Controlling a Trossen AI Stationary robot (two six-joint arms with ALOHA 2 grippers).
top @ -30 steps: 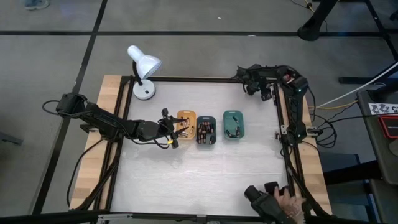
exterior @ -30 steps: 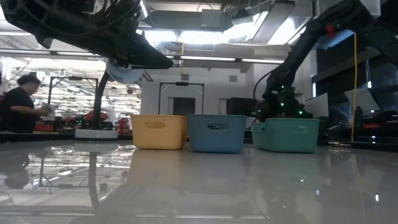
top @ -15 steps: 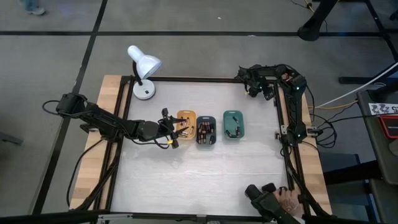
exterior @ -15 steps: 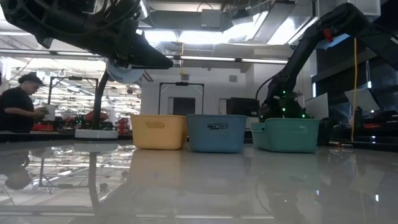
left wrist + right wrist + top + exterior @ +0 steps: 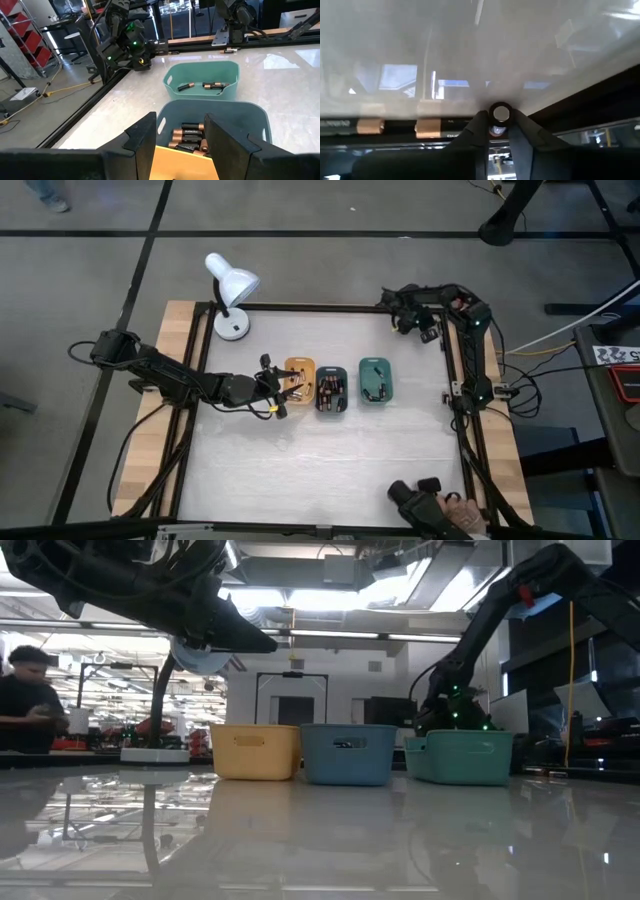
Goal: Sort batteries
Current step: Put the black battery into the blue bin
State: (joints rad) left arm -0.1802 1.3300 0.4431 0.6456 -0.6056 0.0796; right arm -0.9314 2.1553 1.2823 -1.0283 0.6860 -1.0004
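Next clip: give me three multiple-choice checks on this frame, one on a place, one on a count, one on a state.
1. Where is the right gripper?
A. over the middle of the table
B. at the far right corner of the white table
C. at its near left corner

2. How many small rounded plastic trays stand in the row?
A. two
B. three
C. five

3. How do the left gripper's fingers stand?
A. open, nothing between them
B. shut on a battery
C. shut on a tray's wall

Answers:
1 B: the high view shows it by the far right corner.
2 B: there are an orange tray, a dark teal tray and a green tray.
3 A: its wrist view shows the two dark fingers apart above the trays.
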